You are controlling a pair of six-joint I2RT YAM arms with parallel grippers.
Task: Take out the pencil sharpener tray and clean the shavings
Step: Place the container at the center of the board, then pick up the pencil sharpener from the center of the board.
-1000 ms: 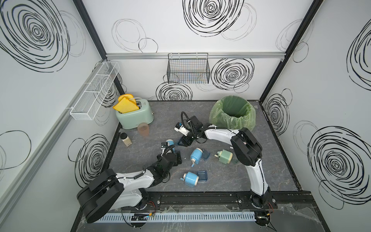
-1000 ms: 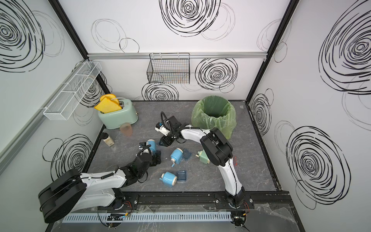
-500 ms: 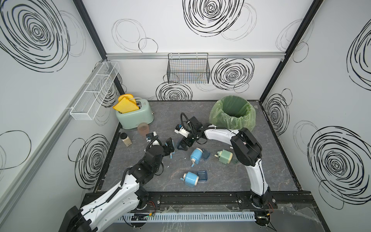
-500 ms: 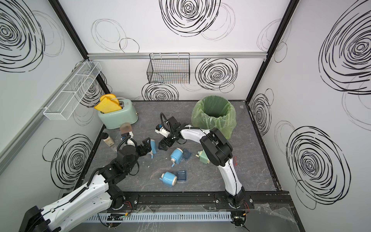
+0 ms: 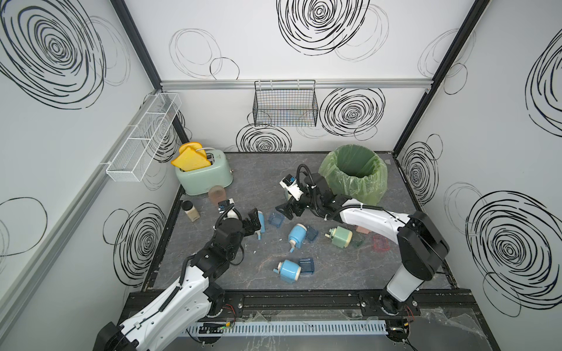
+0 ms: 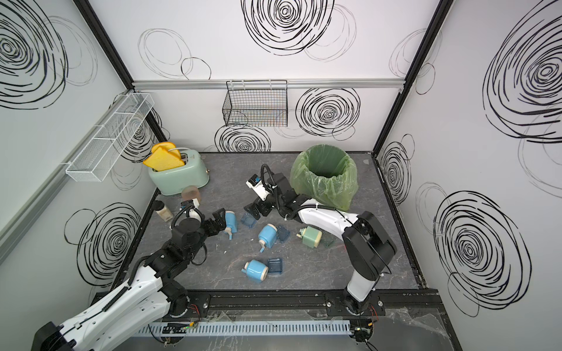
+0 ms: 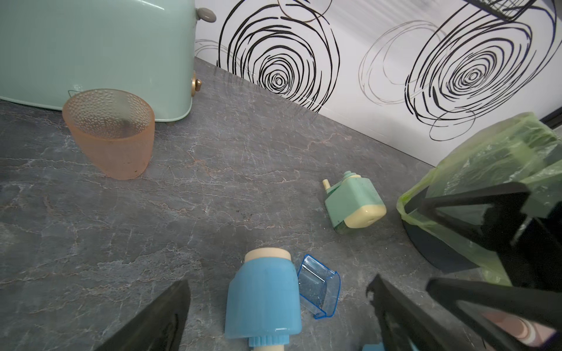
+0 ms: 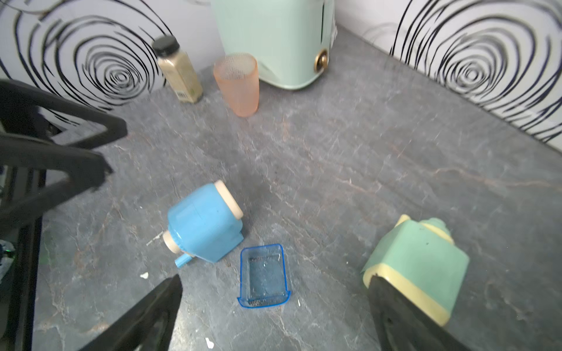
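Both grippers stand wide open and empty. The right gripper (image 5: 285,212) hovers well above the loose blue tray (image 8: 263,275), which lies open side up just beside its blue sharpener (image 8: 204,223), left of the worktop's (image 5: 334,273) middle. The left gripper (image 5: 254,221) stands at that sharpener's other side. A few shavings sit in the tray (dark specks along its lip). A skewed pinch on its thin clear walls could tip it, spilling them short of the lined bin (image 5: 355,188) in the back right corner. The arms are also close enough to clash.
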